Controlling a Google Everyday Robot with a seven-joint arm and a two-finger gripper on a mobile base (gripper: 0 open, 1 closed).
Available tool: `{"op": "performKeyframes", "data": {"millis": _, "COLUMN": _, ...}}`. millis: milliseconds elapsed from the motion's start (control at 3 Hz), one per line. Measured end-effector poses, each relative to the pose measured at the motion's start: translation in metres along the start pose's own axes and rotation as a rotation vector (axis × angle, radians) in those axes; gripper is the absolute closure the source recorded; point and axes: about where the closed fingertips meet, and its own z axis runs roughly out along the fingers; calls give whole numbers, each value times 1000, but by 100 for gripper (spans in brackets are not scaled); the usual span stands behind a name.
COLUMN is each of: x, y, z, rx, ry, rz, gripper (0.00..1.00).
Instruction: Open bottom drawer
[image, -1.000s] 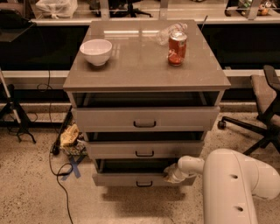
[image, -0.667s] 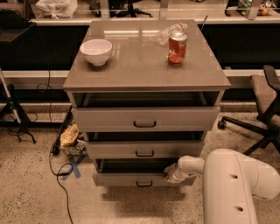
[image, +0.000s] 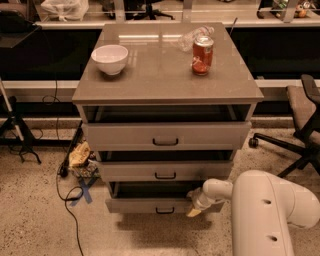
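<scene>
the bottom drawer (image: 145, 205), lowest in the cabinet (image: 150, 82), stands partly pulled out. the gripper (image: 195, 204) sits at the right end of its front; whether it clamps or gapes i cannot tell. so which step this is, and what the next move calls for, stays open too.

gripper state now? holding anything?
Gripper: state cannot be told; it sits at the right end of the bottom drawer front.

Gripper (image: 196, 203) down at the bottom drawer (image: 145, 205)
It's at the front's right end, the drawer standing partly out; a white bowl (image: 110, 58) and red can (image: 202, 55) sit on top.
</scene>
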Motion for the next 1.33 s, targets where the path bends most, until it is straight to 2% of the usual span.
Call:
{"op": "performKeyframes", "data": {"millis": 333, "x": 0, "y": 0, "z": 0, "rx": 0, "ry": 0, "rz": 0, "gripper": 0}}
{"op": "performKeyframes", "data": {"millis": 667, "x": 0, "y": 0, "z": 1, "rx": -7, "ry": 1, "rz": 1, "gripper": 0}}
{"op": "performKeyframes", "data": {"millis": 1000, "x": 3, "y": 4, "z": 10, "rx": -68, "ry": 13, "rz": 13, "gripper": 0}}
{"op": "performKeyframes", "data": {"millis": 1333, "x": 11, "y": 13, "z": 18, "rx": -120, "ry": 45, "rz": 49, "gripper": 0}}
